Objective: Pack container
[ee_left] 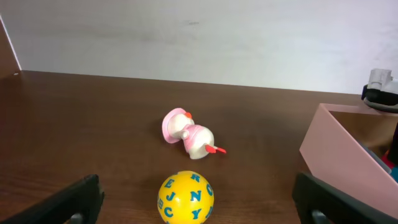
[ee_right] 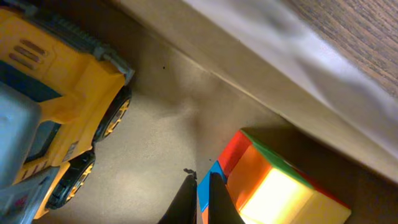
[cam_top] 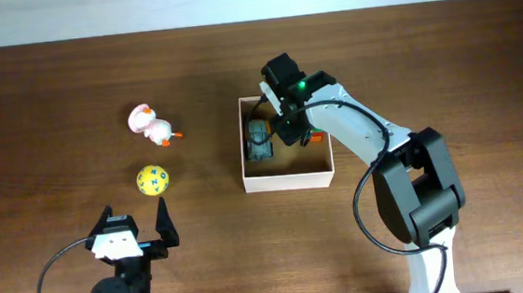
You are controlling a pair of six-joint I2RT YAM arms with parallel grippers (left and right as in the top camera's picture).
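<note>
The container [cam_top: 288, 180], a white-walled box with a tan inside [ee_right: 155, 143], stands right of the table's middle. In it lies a yellow and grey toy truck [cam_top: 260, 139] [ee_right: 56, 93]. My right gripper [cam_top: 290, 125] [ee_right: 200, 193] reaches down into the box, shut on nothing beside a multicoloured block [ee_right: 280, 186] [cam_top: 315, 138] by the box wall. My left gripper [cam_top: 137, 233] [ee_left: 196, 208] stands open near the front edge. Just ahead of it, apart from both fingers, is a yellow lettered ball [cam_top: 152, 180] [ee_left: 185, 198]. A pink and white duck toy [cam_top: 152, 124] [ee_left: 188, 135] lies beyond the ball.
The box's far left corner [ee_left: 348, 155] shows at the right of the left wrist view. A pale wall runs behind the table's far edge.
</note>
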